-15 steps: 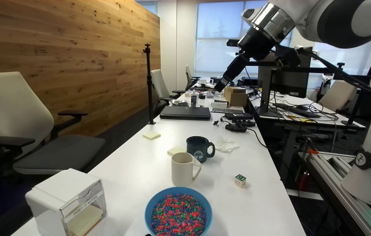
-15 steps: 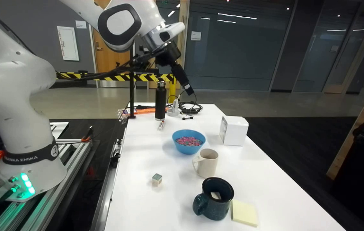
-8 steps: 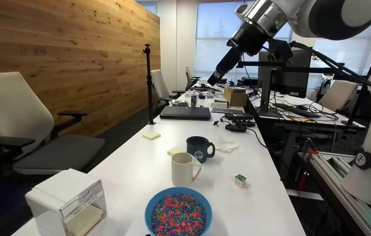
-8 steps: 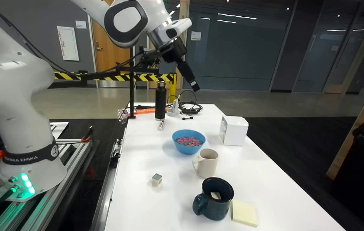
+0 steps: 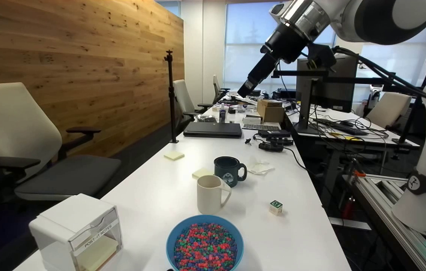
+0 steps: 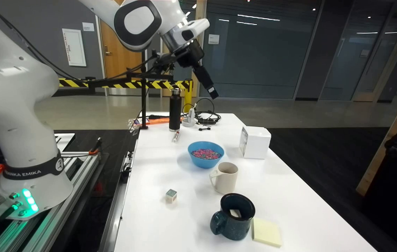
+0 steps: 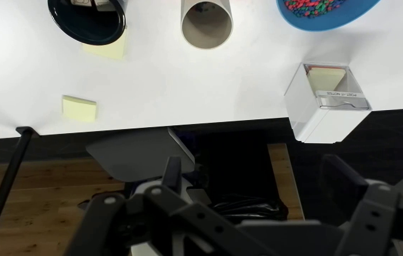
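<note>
The gripper (image 7: 254, 172) is riding higher and reaching farther out than a second ago; everything on the table (image 7: 187, 96) is staying put. Its fingers are standing wide apart, gripping nothing. The cream mug (image 7: 206, 32) is standing between the dark mug (image 7: 91, 28) and the bowl (image 7: 329, 23), well below. I'm worrying about lowering blindly: the box (image 7: 331, 126) is sitting near the table's edge, so a stray finger could be tipping it off. The wrist view is showing me blocks (image 7: 81, 2) inside the dark mug; in an exterior view, the dark mug's side (image 5: 231, 175) is hiding them.
</note>
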